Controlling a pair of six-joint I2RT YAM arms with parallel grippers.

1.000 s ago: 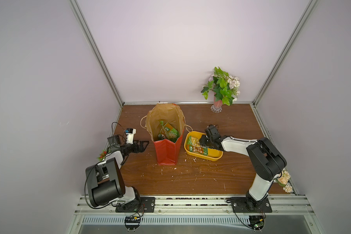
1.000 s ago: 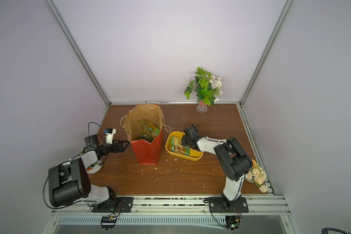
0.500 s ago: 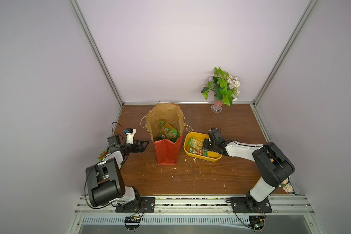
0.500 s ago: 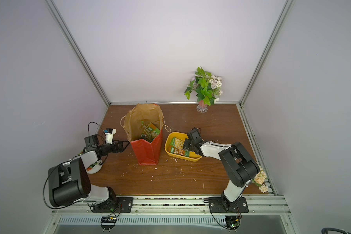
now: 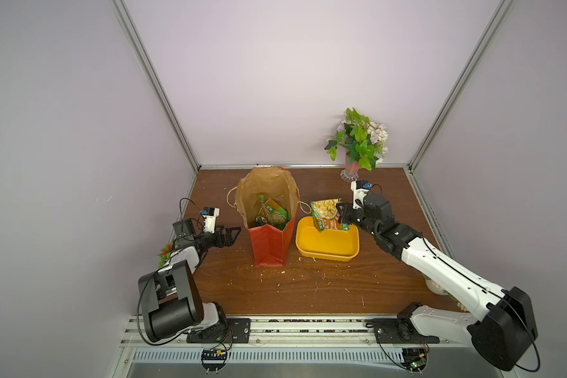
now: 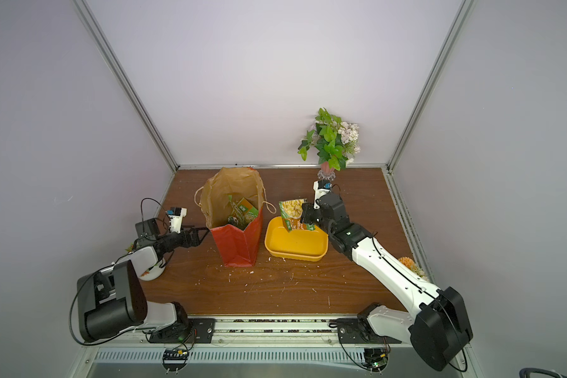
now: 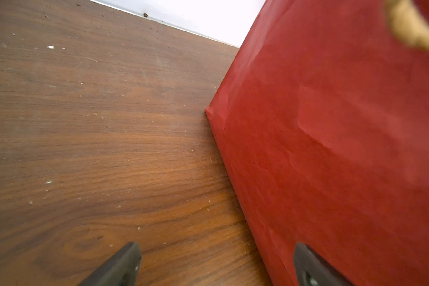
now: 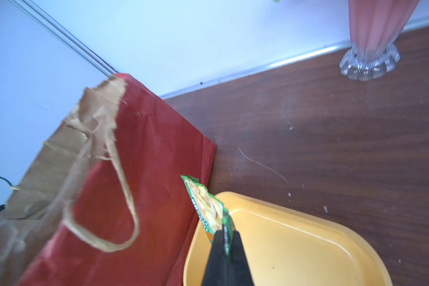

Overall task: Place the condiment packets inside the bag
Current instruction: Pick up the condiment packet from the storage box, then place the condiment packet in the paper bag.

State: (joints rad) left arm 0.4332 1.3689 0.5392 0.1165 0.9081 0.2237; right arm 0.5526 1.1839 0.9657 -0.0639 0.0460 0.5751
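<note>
The right gripper (image 5: 341, 217) now stands above the yellow tray (image 5: 328, 257) with its two fingers pressed together on the edge of one condiment packet (image 5: 325, 214), a green pouch with a yellow food picture. A second ago this gripper was low inside the tray and the packet was lying there. Now the packet hangs in the air, tilted, and the tray under it looks empty in both top views. In the right wrist view the thin edge of the packet is clearly pinched between the black fingers, and the red wall of the bag (image 5: 269, 243) is just beside it. The bag stands upright on the table (image 5: 308, 288) with its mouth open, and other packets (image 5: 274, 212) are already inside it. The left gripper (image 5: 231, 235) has not moved. Its fingers are spread wide and hold nothing, low beside the bag on its other side, and as far as I can tell they do not touch it. I think the pick is done and this is probably the last packet; what remains is to carry it over the rim of the bag and let it go.
</note>
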